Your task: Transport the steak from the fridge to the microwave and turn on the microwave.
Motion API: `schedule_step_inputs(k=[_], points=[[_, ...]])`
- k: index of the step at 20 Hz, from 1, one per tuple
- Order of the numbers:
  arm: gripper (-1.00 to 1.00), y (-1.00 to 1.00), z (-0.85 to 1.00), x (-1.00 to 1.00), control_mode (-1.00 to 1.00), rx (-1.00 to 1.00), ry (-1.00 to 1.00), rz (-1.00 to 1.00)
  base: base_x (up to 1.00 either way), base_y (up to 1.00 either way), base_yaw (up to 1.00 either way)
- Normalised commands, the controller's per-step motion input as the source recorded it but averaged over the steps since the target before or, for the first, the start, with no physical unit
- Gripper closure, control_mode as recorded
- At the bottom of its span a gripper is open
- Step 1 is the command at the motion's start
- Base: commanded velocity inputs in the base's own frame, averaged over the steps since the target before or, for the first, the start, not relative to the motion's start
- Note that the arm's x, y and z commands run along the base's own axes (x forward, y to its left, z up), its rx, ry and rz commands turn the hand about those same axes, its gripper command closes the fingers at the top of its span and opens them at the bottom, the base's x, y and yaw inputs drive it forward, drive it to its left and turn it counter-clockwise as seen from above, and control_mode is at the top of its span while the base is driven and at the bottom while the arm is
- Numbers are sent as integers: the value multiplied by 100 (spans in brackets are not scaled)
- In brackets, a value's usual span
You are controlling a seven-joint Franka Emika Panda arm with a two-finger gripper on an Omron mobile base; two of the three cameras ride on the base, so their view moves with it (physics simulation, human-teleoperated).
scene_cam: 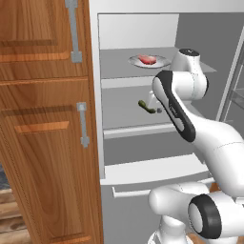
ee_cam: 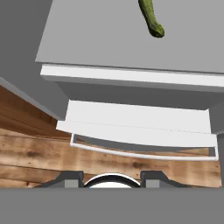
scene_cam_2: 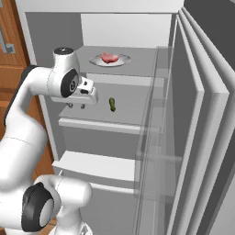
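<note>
The steak (scene_cam: 147,59) (scene_cam_2: 109,57) is a red-pink slab lying on a grey plate (scene_cam: 162,62) (scene_cam_2: 124,61) on the upper shelf of the open fridge (scene_cam: 95,100) (scene_cam_2: 55,133). My gripper (scene_cam_2: 76,106) (scene_cam: 156,109) hangs in front of the middle shelf, one shelf below the steak, and points downward. In the hand view its fingertips (ee_cam: 70,177) stand apart with nothing between them, looking down over the shelf edges to the wooden floor. The microwave is out of view.
A small dark green pickle (scene_cam: 145,106) (scene_cam_2: 112,104) (ee_cam: 152,17) lies on the middle shelf just right of the hand. The fridge door (scene_cam_2: 197,137) stands open on the right. Brown wooden cabinets (scene_cam: 45,124) flank the fridge on the left.
</note>
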Motion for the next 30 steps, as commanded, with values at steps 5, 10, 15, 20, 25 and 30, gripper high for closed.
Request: schedule_step_inputs(k=[5,10,15,20,25,30], points=[[-100,0,0,-4,-100,0,-2,0,0,0,0],[-100,0,-1,-19,-100,0,-7,0,0,0,0],[-100,0,19,-20,-100,0,-25,0,0,0,0],[-100,0,40,-16,-100,0,-33,7,0,0,0],[-100,0,46,-12,-100,0,-24,8,0,0,0],[-100,0,45,-2,-100,0,-14,5,0,0,0]])
